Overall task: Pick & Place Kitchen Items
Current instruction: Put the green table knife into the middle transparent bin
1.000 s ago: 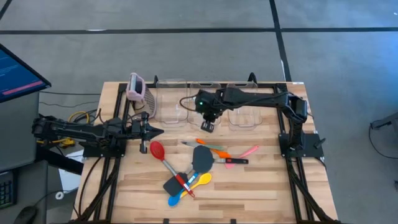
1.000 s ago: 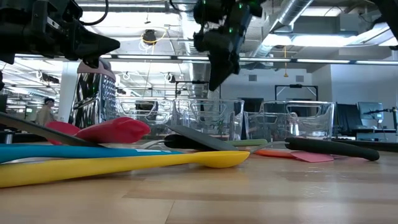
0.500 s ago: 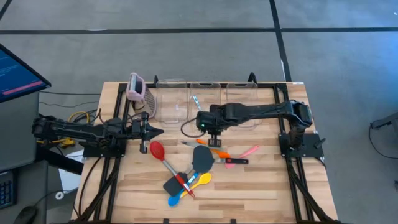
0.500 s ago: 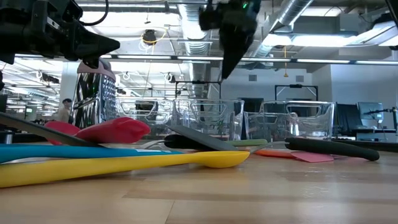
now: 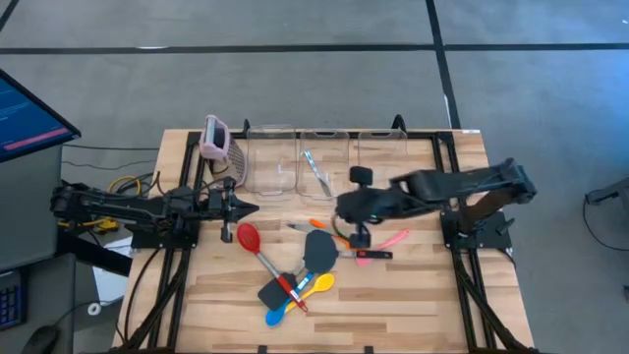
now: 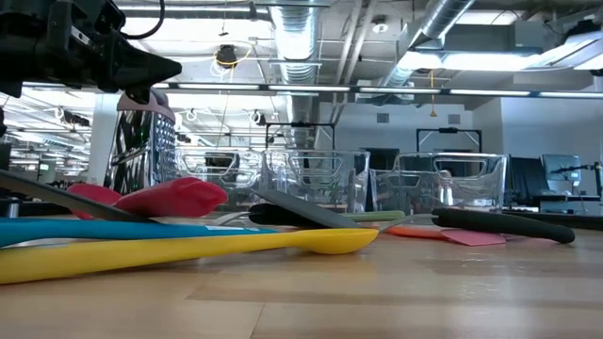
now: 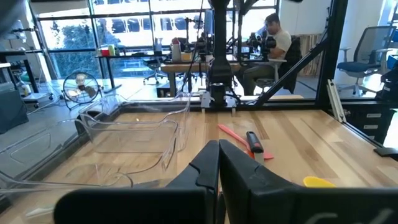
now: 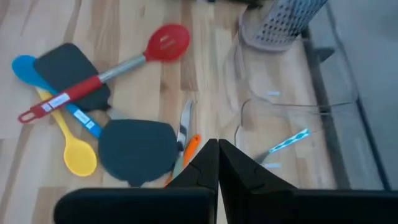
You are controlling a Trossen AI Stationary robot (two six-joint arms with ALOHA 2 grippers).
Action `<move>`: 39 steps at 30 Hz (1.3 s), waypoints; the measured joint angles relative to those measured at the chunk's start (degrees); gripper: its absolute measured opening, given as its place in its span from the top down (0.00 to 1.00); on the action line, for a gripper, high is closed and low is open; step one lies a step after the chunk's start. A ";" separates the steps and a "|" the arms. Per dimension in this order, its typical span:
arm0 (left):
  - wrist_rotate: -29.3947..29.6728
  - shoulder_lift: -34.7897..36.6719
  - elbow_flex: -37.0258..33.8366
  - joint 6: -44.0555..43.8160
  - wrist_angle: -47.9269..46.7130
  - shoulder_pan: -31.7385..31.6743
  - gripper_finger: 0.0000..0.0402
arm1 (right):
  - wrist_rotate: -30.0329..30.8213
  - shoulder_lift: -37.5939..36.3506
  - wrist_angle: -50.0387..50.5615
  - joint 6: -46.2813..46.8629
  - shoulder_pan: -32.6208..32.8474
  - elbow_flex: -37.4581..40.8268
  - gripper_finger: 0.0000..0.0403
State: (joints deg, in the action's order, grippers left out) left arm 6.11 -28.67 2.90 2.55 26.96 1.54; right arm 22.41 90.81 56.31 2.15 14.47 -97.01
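Note:
The kitchen items lie in a loose pile mid-table: a red spoon (image 5: 247,236), two black spatulas (image 5: 320,250) (image 5: 274,293), a yellow spoon (image 5: 320,285), a blue spoon (image 5: 278,315), an orange spatula (image 5: 334,233) and a pink spatula (image 5: 393,238). A clear-teal tool (image 5: 314,172) lies inside the middle clear bin (image 5: 324,147). My right gripper (image 5: 342,208) hangs shut and empty above the orange spatula, slanting down; its wrist view shows the pile (image 8: 137,149) below. My left gripper (image 5: 251,206) waits shut at the left, pointing level.
Three clear bins stand in a row along the far edge, the left (image 5: 270,162) and right (image 5: 383,162) ones beside the middle one. A pink-topped metal grater (image 5: 218,146) stands at the far left. Bare wood lies along the near edge (image 5: 393,315).
My right gripper has drawn back from over the middle bin toward the table's near edge and risen out of the low view, and its arm has swung toward the right edge. The clear-teal tool stays in the middle bin.

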 joint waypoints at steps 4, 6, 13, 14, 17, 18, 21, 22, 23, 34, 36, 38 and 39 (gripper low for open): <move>0.00 0.00 0.00 0.00 0.04 0.00 0.99 | 5.71 -2.29 0.81 1.89 4.79 0.00 1.00; 0.00 0.00 0.00 0.00 0.04 0.00 0.99 | 8.94 -3.34 1.33 3.18 7.38 0.15 1.00; 0.00 0.00 0.00 0.00 0.08 0.00 0.99 | 19.42 -8.55 0.02 10.57 15.41 10.14 1.00; 0.00 0.00 0.00 0.01 0.10 0.02 0.99 | 20.57 -9.60 -1.11 11.63 16.24 12.34 1.00; 0.00 0.00 0.00 0.07 0.21 0.00 0.99 | 22.87 -12.95 -6.99 12.92 18.00 20.12 1.00; 0.02 0.00 0.00 0.17 0.27 0.00 0.99 | 22.92 -14.01 -9.44 12.92 18.31 22.82 1.00; 0.02 0.00 0.00 1.70 0.71 0.00 0.99 | 22.74 -17.33 -17.26 12.95 18.18 30.83 1.00; 0.02 0.00 0.00 1.97 0.72 0.00 0.99 | 22.69 -18.31 -20.33 12.95 17.90 33.58 1.00; 0.02 0.00 0.00 2.45 0.77 0.00 0.99 | 22.50 -19.13 -23.28 12.97 17.52 36.11 1.00; 0.04 0.00 0.00 4.72 1.72 0.00 0.99 | 9.10 -16.16 -41.86 12.95 8.21 52.13 1.00; 0.04 0.00 0.01 4.72 1.79 0.00 0.99 | 7.26 -14.07 -41.96 12.95 6.69 52.15 1.00; 0.04 0.00 0.00 4.74 1.88 0.00 0.99 | 5.70 -12.24 -41.78 12.94 5.36 51.93 1.00; 0.04 0.00 0.00 4.72 1.88 0.00 0.99 | 4.20 -11.17 -41.91 12.89 4.66 51.51 1.00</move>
State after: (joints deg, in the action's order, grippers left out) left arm 6.15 -28.67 2.90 7.27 28.84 1.54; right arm 26.60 79.65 14.39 15.04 19.14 -45.50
